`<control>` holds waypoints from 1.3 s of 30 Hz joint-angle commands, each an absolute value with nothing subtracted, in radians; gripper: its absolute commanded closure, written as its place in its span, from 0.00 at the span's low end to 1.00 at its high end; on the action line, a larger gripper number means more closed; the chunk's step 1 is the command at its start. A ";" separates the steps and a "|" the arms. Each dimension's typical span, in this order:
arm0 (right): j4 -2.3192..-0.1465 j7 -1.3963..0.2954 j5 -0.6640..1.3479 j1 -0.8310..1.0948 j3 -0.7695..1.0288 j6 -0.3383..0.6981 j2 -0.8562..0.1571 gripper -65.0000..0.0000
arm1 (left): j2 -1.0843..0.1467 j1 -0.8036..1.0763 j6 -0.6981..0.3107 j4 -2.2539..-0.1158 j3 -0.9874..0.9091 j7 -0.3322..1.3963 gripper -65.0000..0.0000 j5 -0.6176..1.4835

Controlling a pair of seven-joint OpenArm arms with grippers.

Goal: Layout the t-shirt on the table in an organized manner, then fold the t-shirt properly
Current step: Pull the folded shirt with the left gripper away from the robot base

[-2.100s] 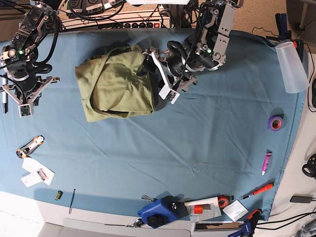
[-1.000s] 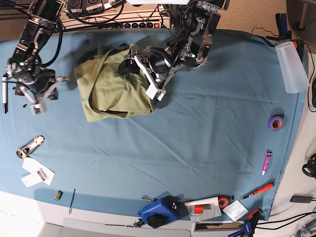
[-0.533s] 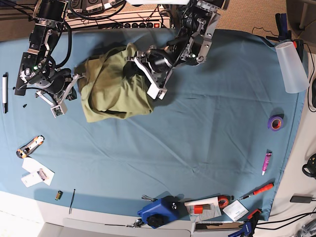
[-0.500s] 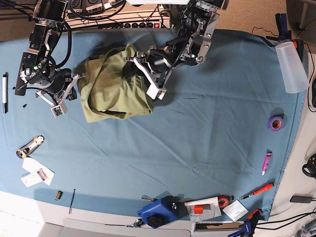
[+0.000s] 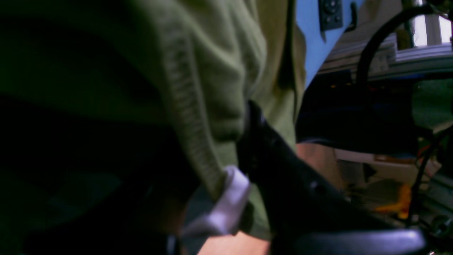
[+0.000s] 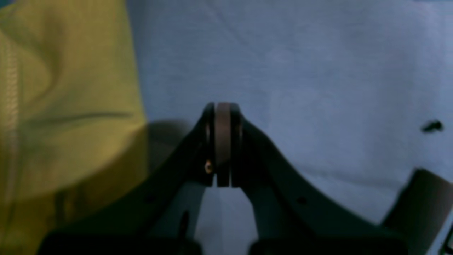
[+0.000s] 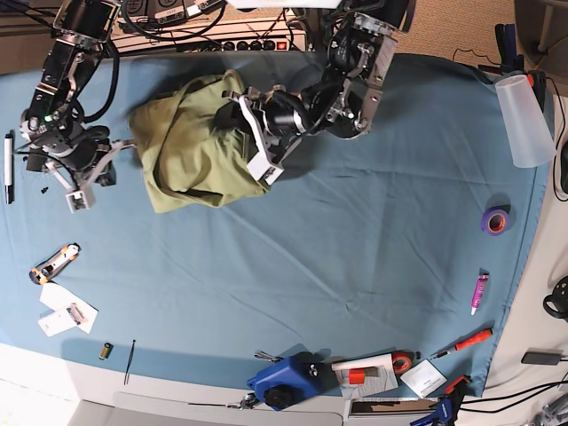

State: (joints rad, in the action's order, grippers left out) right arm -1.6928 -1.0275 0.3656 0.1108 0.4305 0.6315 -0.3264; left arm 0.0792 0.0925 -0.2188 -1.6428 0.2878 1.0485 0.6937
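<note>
Two grippers: both are working at the far-left part of the table (image 7: 373, 257), one on each side of the t-shirt (image 7: 191, 151).
T-shirt position: it is lying bunched in a rumpled heap, not spread, well apart from every table edge except the far one, which it is nearing.
Left gripper (image 7: 253, 146): it is pressing into the shirt's right side; in the left wrist view its jaws are standing narrowly apart with a ribbed hem (image 5: 184, 106) and a small white tag (image 5: 226, 205) pinched between them, so it is gripping fabric.
Right gripper (image 6: 219, 141): its fingers are closed flat together on nothing, hovering over bare blue cloth just left of the shirt.
Risk, thin grip: the left jaws appear to be holding only hem and tag, so a fast pull is likely slipping the cloth free.
Risk, extra layers: the pinch may be catching more than one layer, dragging the heap instead of opening it.
Risk, table cover: the closed right gripper, going low, could be snagging the blue drape rather than the shirt.
Open room: wide bare cloth is lying near and right of the shirt, the best direction for spreading.
Edges: a pen (image 7: 9, 169) and a utility knife (image 7: 53, 264) are sitting by the left edge; a tape roll (image 7: 495, 219) and a plastic cup (image 7: 525, 120) are at the right, well apart.
</note>
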 commanded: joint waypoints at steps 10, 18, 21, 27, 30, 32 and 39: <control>-1.706 -1.010 0.374 0.097 0.453 0.631 -0.344 1.00 | -0.067 -0.012 -0.282 -1.689 0.291 1.093 1.00 0.700; -1.706 -1.011 0.374 0.097 0.453 0.631 -0.344 1.00 | -0.248 -0.178 -0.416 -1.686 0.292 1.092 1.00 0.711; -1.706 -1.014 0.374 0.097 0.453 0.631 -0.344 1.00 | -0.284 -0.240 -0.479 -1.683 0.292 1.092 1.00 0.711; -1.706 -1.021 0.374 0.097 0.453 0.631 -0.344 1.00 | -0.291 -0.364 -0.537 -1.583 0.352 1.092 1.00 0.646; -1.706 -1.022 0.374 0.097 0.453 0.631 -0.343 1.00 | -0.290 -0.439 -0.537 -1.478 0.459 1.092 1.00 0.628; -1.706 -1.023 0.374 0.097 0.453 0.631 -0.343 1.00 | -0.283 -0.492 -0.537 -1.414 0.536 1.092 1.00 0.627; -1.706 -1.034 0.374 0.097 0.453 0.631 -0.344 1.00 | -0.207 -0.634 -0.414 -1.342 0.670 1.015 1.00 0.491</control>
State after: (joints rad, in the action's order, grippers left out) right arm -1.6928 -1.0481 0.3653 0.1108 0.4458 0.6319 -0.3267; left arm -0.2111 -0.5976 -0.4152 -1.3262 0.6788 1.0386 0.4839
